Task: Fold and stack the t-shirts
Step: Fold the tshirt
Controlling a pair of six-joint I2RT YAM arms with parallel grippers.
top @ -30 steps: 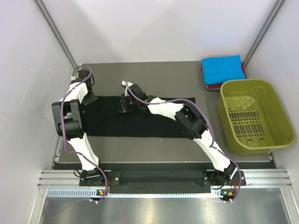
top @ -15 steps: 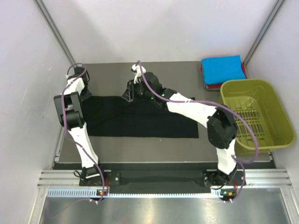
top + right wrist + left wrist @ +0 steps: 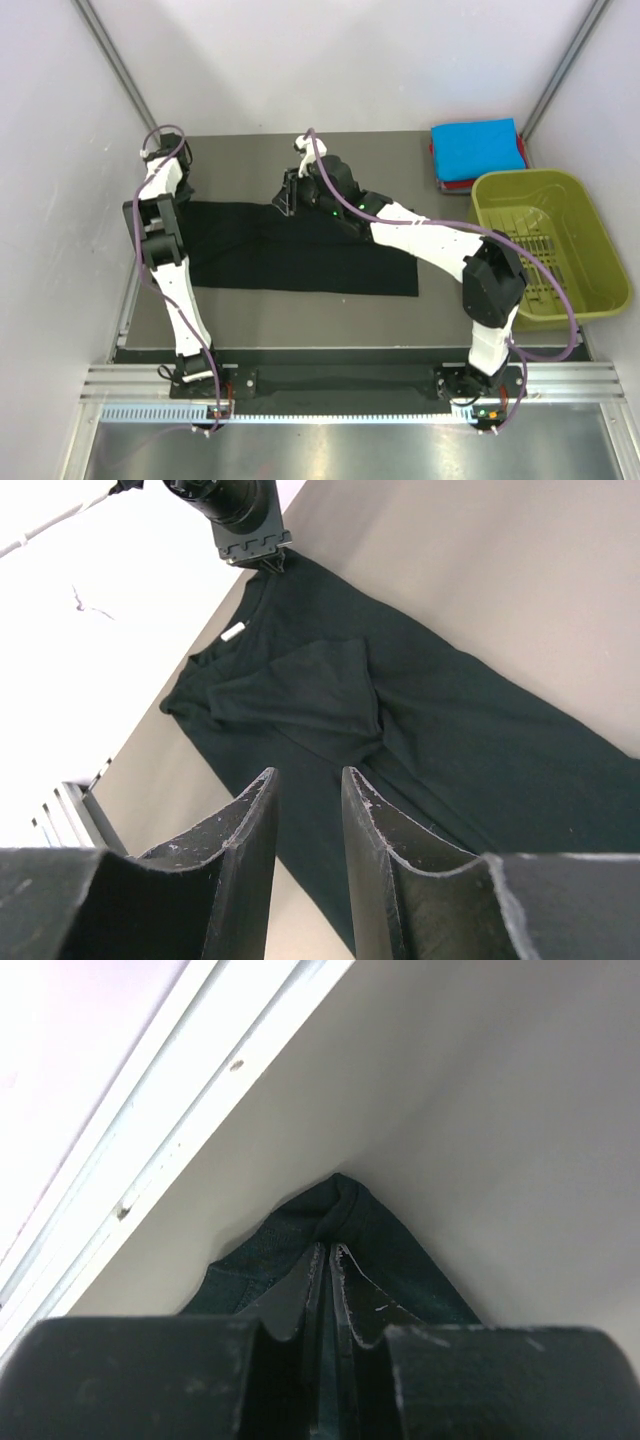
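Item: large black cloth t-shirt, laid flat on your grey table, long axis left to right, collar end at left. Left gripper pinches its far left edge. Right gripper hangs above the far edge, fingers slightly parted, holding nothing. Only your overhead view shows the folded bright blue t-shirt on a red one, far right, beside the olive-green plastic basket

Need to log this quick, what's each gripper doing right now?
Left gripper: closed, pinching an edge of the black t-shirt.
Right gripper: partly open, holding nothing, above the shirt.
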